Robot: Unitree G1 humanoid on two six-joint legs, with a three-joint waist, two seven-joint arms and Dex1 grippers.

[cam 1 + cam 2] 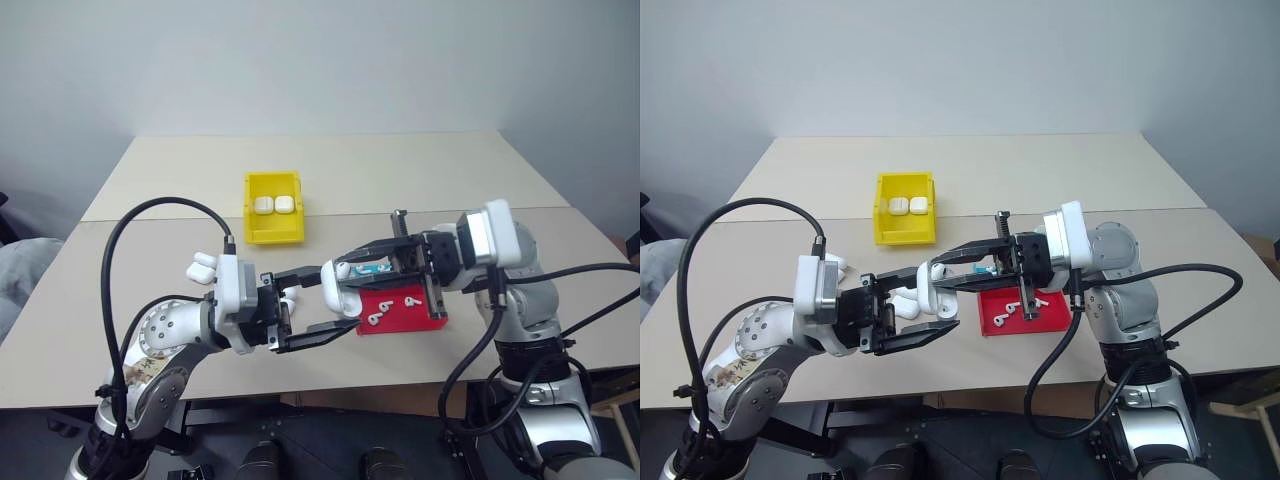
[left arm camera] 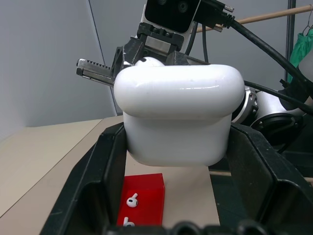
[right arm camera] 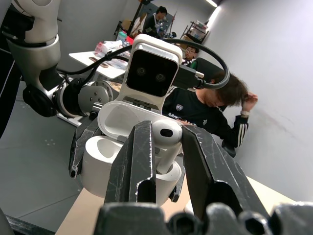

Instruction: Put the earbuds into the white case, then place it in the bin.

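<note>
Earbuds (image 1: 387,310): three in the red tray (image 1: 432,319); yellow bin (image 1: 250,222) holds two cases (image 1: 273,204).

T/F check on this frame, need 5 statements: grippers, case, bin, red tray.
1. The left gripper holds an open white case. True.
2. The right gripper is empty. False: it pinches an earbud just above the case's open body.
3. The yellow bin is empty. False: two closed white cases sit in it.
4. Loose earbuds lie on the red tray. True.
5. The held case rests on the table. False: it is held in the air above it.
</note>
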